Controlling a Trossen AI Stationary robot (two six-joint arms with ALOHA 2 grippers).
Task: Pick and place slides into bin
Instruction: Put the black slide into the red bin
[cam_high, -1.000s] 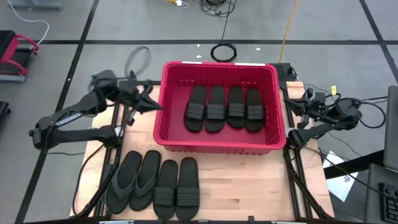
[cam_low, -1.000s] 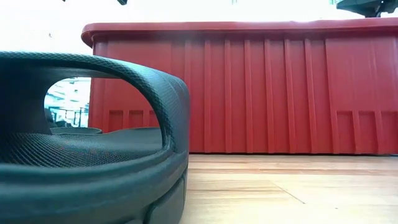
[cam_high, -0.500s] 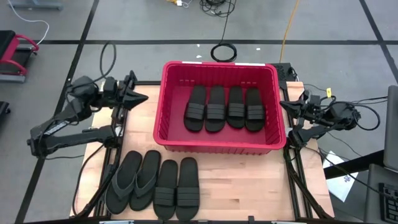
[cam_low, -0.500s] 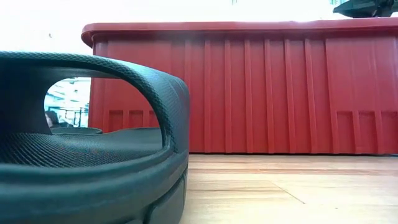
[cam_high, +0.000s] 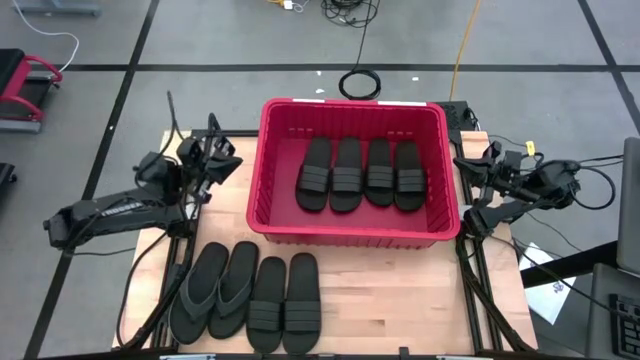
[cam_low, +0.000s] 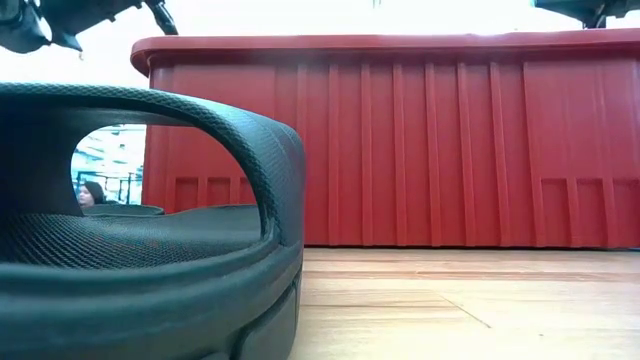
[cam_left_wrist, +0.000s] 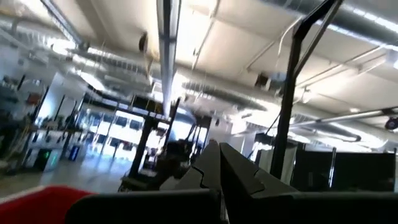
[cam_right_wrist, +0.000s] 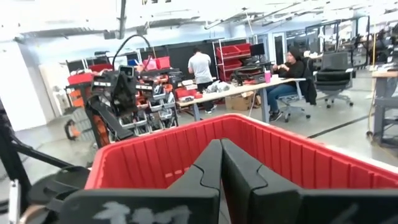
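Note:
The red bin (cam_high: 255, 180) stands at the middle of the table, and several ribbed-strap black slides (cam_high: 347, 175) lie flat side by side on its floor. Two thong slides (cam_high: 215, 290) and two ribbed-strap slides (cam_high: 285, 303) lie flat on the table near its front left. One of them fills the low view's foreground (cam_low: 150, 220). My left gripper (cam_high: 222, 160) is shut and empty, in the air left of the bin's left wall; its shut fingers show in the left wrist view (cam_left_wrist: 221, 171). My right gripper (cam_high: 468, 170) is shut and empty, just right of the bin's right wall (cam_right_wrist: 186, 149).
Bare wooden table (cam_high: 400, 300) lies in front of the bin toward the right. A coiled black cable (cam_high: 360, 83) and a yellow cord (cam_high: 462, 50) lie on the floor beyond the table. People sit and stand at tables far behind (cam_right_wrist: 200, 68).
My left gripper has drawn back from the bin's left wall toward the table's left edge, and its arm has folded nearer and lower; it now shows at the low view's upper left. The slides and the bin have not moved.

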